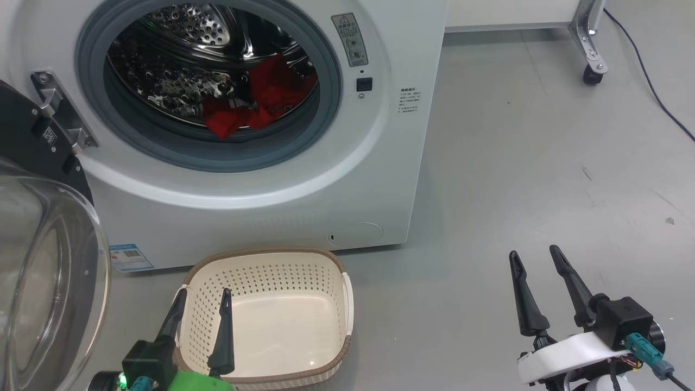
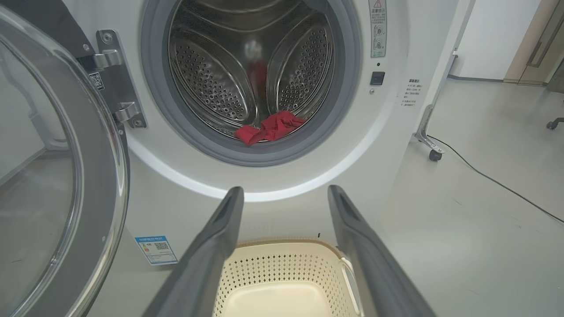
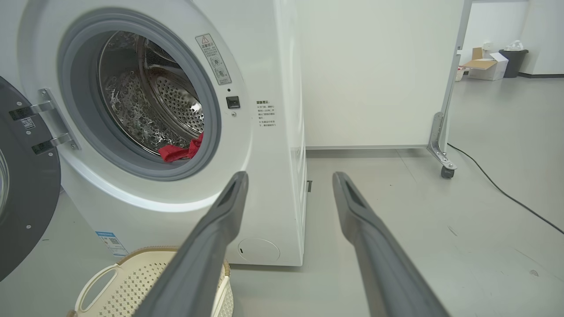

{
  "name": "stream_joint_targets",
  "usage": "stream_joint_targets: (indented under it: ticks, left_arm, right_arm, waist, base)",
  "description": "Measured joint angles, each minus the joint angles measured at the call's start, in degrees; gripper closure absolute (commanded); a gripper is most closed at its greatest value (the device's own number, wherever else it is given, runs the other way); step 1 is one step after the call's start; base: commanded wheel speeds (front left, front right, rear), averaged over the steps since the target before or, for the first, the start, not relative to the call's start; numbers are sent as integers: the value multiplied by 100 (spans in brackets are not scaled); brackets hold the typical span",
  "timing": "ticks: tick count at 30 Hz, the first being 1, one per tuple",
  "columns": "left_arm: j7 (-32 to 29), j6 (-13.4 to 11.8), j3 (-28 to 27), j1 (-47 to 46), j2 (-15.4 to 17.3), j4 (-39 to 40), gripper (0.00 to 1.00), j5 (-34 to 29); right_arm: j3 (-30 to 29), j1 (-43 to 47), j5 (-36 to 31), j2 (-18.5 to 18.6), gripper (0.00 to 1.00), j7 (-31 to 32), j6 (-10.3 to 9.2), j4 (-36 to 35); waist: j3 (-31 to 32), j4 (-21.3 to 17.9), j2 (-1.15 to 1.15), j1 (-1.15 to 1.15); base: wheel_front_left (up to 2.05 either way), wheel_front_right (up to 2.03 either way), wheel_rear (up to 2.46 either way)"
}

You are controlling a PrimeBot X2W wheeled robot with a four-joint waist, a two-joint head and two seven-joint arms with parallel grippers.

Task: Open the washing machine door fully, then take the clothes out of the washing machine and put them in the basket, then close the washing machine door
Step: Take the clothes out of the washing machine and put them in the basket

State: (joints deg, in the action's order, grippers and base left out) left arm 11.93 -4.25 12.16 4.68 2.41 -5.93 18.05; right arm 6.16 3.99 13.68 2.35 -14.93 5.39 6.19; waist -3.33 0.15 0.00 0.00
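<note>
Two grippers in play, four dark fingers in all, and none of them has anything in its grasp. The left gripper (image 1: 203, 296) sits low at the lower left of the head view with its two fingers spread apart, their tips lying across the left edge of the basket (image 1: 266, 253). The right gripper (image 1: 534, 254) is well off to the right over bare grey floor (image 1: 543, 163), with its two fingers parted as well.

One basket down there, cream with a brown rim, standing on the floor just in front of the washing machine (image 1: 271, 217), and it has nothing inside. One machine, white, its round opening wide to the room. One door (image 1: 32, 130), black with a bulging clear window, swung out to the left on its steel hinge (image 1: 62, 111).

And there are the clothes (image 1: 271, 92): one crumpled red piece, lying at the bottom of the steel drum (image 1: 184, 81), towards the front and right, just behind the grey seal (image 1: 217, 157). Both wrist views pick it up at the lip of the opening.

One blue sticker (image 1: 130, 257) low on the machine's front. Further out to the right, one caster wheel (image 1: 592, 75) on a metal frame leg, and one dark cable (image 1: 646, 76) trailing across the floor.
</note>
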Motion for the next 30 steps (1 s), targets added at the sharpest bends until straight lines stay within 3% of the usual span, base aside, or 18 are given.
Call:
stream_joint_targets:
  ticks: [30]
  left_arm:
    - [-26, -40, 74, -5, 1, 16, 0, -1]
  right_arm:
    - [46, 0, 42, 0, 0, 0, 0, 20]
  waist:
    - [-116, 47, 0, 0]
  base:
    - [16, -16, 0]
